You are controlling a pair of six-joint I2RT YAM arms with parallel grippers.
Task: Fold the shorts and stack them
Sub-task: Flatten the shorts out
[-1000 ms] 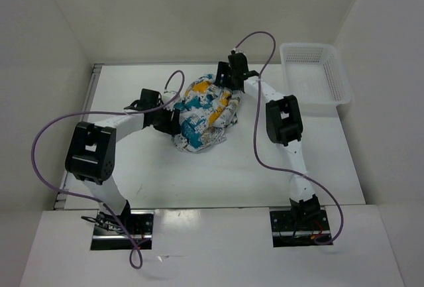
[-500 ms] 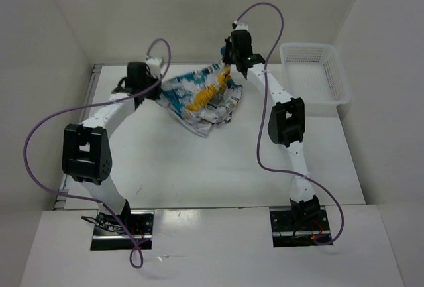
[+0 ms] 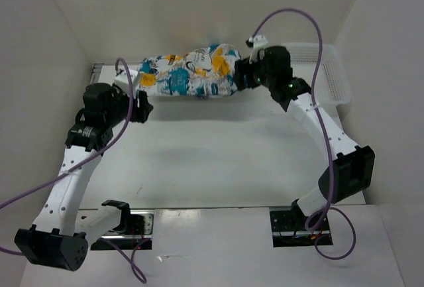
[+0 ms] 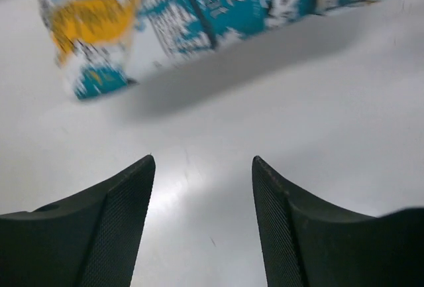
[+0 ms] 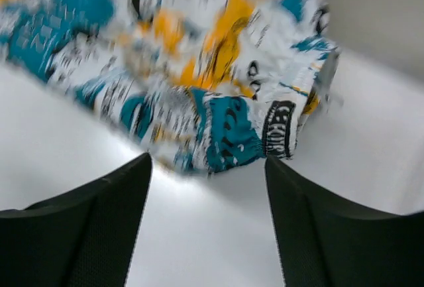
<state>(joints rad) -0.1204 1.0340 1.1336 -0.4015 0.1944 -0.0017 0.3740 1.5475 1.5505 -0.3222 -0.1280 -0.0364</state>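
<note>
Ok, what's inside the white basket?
Only bare mesh shows on the right of the basket; the right arm covers its left end, so that part cannot be seen.

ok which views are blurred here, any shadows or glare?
Right wrist: shorts heavily motion-blurred, right end effector fingers sharp. Left wrist: shorts mildly blurred, casting a soft shadow on the table, faint sheen between the left end effector fingers. Top external: grippers and shorts slightly blurred, evenly lit, small glare on the table's front edge.
</note>
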